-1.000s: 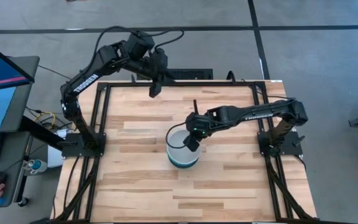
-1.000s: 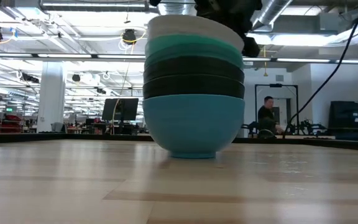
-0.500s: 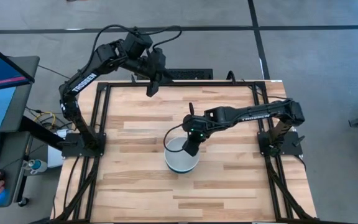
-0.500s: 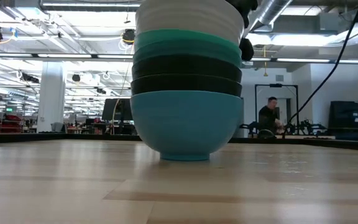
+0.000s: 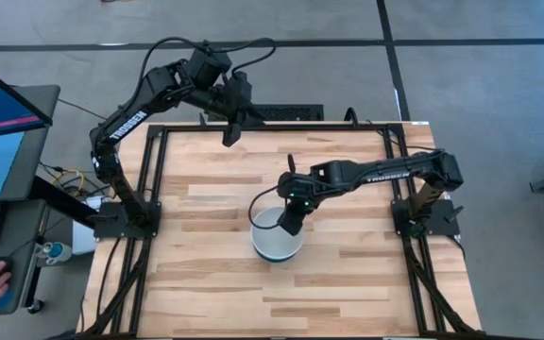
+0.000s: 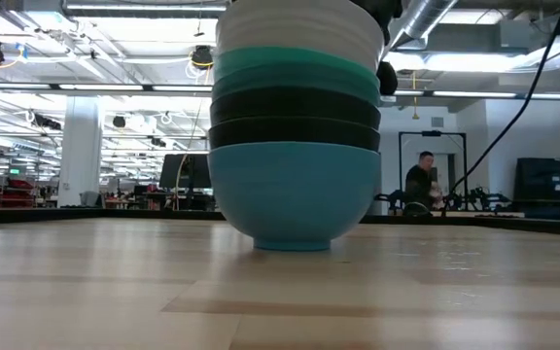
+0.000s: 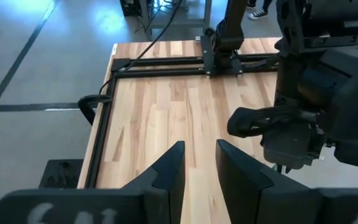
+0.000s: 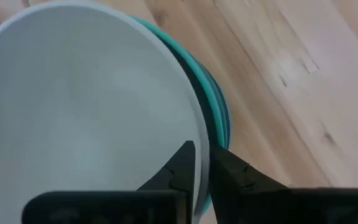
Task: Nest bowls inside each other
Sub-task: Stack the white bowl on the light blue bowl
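The bowls (image 6: 294, 126) stand nested in one stack mid-desk — nesting looks done. The right gripper (image 8: 202, 163) straddles the white bowl's (image 8: 86, 106) rim, fingers barely parted; the left gripper (image 7: 199, 165) hangs slightly open, well behind the stack.

A light wooden table (image 5: 348, 283) with a black frame along its edges carries one stack of bowls (image 6: 295, 126) near its middle. Only the sky-blue bowl (image 6: 293, 194) at the stack's bottom rests on the wood. Both arms' bases sit at the left and right edges.
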Controlling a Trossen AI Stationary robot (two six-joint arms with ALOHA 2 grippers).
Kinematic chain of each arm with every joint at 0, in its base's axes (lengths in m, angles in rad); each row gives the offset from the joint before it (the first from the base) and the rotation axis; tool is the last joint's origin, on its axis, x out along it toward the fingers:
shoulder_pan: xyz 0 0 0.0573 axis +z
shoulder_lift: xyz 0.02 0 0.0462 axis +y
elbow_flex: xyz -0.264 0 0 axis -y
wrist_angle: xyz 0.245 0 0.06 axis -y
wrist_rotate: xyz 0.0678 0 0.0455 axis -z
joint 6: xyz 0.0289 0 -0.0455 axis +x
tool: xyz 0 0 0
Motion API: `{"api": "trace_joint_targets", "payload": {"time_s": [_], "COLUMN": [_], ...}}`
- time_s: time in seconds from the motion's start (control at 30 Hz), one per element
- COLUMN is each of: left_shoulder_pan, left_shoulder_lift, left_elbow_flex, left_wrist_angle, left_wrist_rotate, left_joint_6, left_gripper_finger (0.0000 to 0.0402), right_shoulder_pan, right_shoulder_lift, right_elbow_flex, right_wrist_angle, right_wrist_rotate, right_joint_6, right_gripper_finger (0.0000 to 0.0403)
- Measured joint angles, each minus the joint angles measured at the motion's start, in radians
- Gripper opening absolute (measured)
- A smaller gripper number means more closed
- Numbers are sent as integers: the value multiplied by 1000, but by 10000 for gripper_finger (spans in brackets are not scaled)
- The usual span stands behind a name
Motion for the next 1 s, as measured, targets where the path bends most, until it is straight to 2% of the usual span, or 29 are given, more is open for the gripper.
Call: {"api": "trace_joint_targets", "payload": {"time_s": [0.23,0.73,1.0], "left_shoulder_pan": [2,2,2], "left_shoulder_lift": [0,1,1], "left_elbow_flex": [0,0,0], "left_wrist_angle": [6,-3,-3], "left_wrist_rotate": [0,1,1], "left_joint_6": [2,2,6], "left_gripper_finger": [80,80,80], "right_shoulder_pan": [-18,-28,-90], "right_shoulder_lift": [0,0,0], "right_elbow_flex": [0,0,0], "right_wrist_angle": [28,18,-30], "right_wrist_rotate": [-2,-32,-73], "right_joint_6": [-69,-70,-109], "right_gripper_finger": [61,59,96]}}
